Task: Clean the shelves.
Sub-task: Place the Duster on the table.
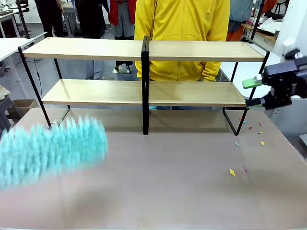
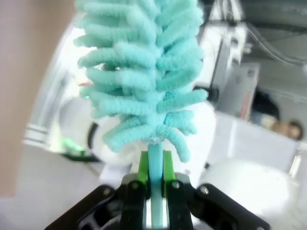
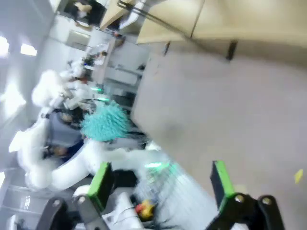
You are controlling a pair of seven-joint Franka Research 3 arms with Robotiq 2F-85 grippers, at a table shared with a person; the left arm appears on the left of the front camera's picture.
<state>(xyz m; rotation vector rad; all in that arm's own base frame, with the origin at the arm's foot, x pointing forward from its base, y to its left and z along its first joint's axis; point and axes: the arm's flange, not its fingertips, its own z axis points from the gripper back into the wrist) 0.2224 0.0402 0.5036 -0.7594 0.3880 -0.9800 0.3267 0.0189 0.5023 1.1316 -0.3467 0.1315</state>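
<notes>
The surface (image 1: 168,182), grey-brown and broad, is carrying the shelves (image 1: 144,91), a two-tier rack of light-wood boards in a thin black frame with a central black post, which is standing toward the far edge of the surface, in front of a person in a yellow top (image 1: 182,28). Both boards are appearing bare of objects. In front of the shelves and to their left end, a turquoise duster (image 1: 53,148) is hanging above the surface, blurred and apparently in motion, lower than the bottom board and apart from the rack. The left tool (image 2: 156,184) is clamped shut on the duster's thin stem, the green pads (image 2: 143,167) pressing it from both sides with the fluffy head rising straight out beyond them. The right tool (image 1: 256,93) is standing just off the right end of the shelves, level with the gap between the two boards; the right wrist view is showing its green pads (image 3: 220,179) spread well apart with nothing between them. Small coloured scraps (image 1: 232,172) are lying on the surface in front of the right end of the shelves. Judged from this, the step in hand is taking the duster away from the rack, with the boards already wiped. The next move is calling for lowering the duster toward the near left of the surface and letting go of it, keeping clear of the black frame leg nearby.
</notes>
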